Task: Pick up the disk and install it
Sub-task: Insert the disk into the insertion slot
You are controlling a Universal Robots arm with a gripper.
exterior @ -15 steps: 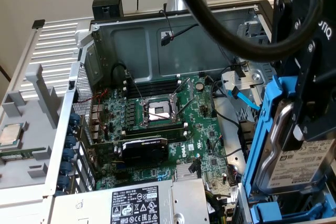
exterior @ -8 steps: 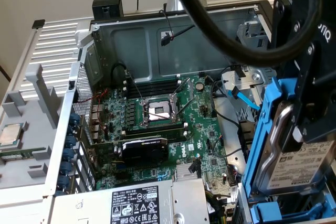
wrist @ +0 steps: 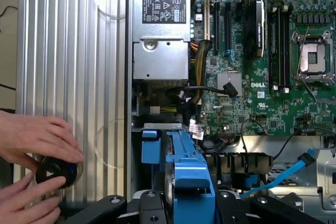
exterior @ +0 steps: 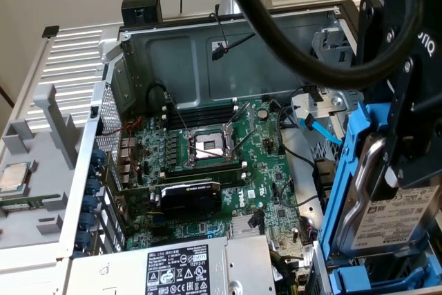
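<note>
At the exterior view's right edge, over the drive-bay end of the open PC case (exterior: 173, 53), the disk (exterior: 397, 219) hangs on edge, nearly upright w/ a slight lean. Its white barcode label (exterior: 404, 208) faces the camera and its blue carrier (exterior: 349, 170) frames it. The gripper (wrist: 184, 209) has it: the jaws pinch the disk and carrier from both sides. In the wrist view the blue frame sits wedged btwn the two black fingers (wrist: 149, 208). The carrier's lower end is near more blue plastic at the bay (exterior: 373, 280); contact can't be told.

Just beside the disk, a light-blue SATA cable (exterior: 324, 132) runs across the bay's metal. Further out lies the green mobo (exterior: 266, 177) w/ its open CPU socket (exterior: 209, 146), a black GPU (exterior: 190, 198) below that, and the PSU (exterior: 179, 267) at the near edge. A thick black cable (exterior: 311, 53) loops across the foreground.

Well apart, outside the case, a small square chip (exterior: 14, 177) rests on a grey tray (exterior: 41, 143). In the wrist view a person's two hands (wrist: 37, 137) hold a round black knob-like thing (wrist: 55, 171) on a ribbed silver panel (wrist: 68, 51).
</note>
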